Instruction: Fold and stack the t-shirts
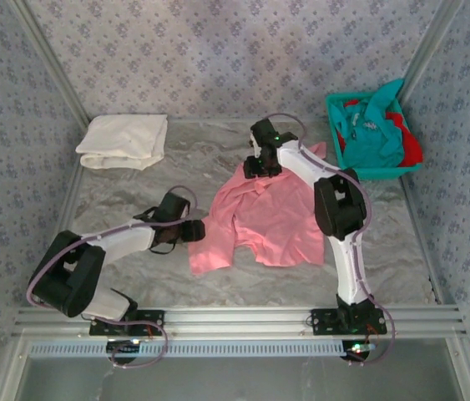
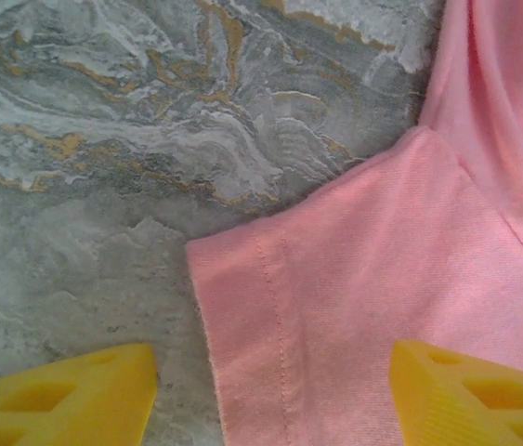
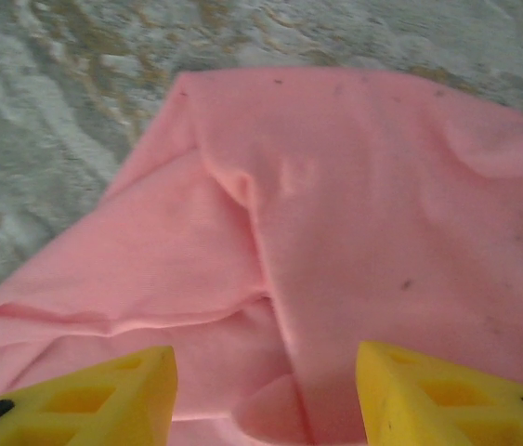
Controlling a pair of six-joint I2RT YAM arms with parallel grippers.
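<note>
Under my left claw I see the pink t-shirt: matt knit cloth. Fingers matt yellow plastic. Table ahead smooth, marbled.

hidden: right arm covers pink shirt far edge from me | cut off: pink shirt runs past my left wrist view | unclear: shirts in basket tangled, I can't count them

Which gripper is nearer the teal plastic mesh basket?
Right. The right gripper hovers over the salmon-pink t-shirt, left of the basket; the left gripper is at that shirt's near-left sleeve.
</note>
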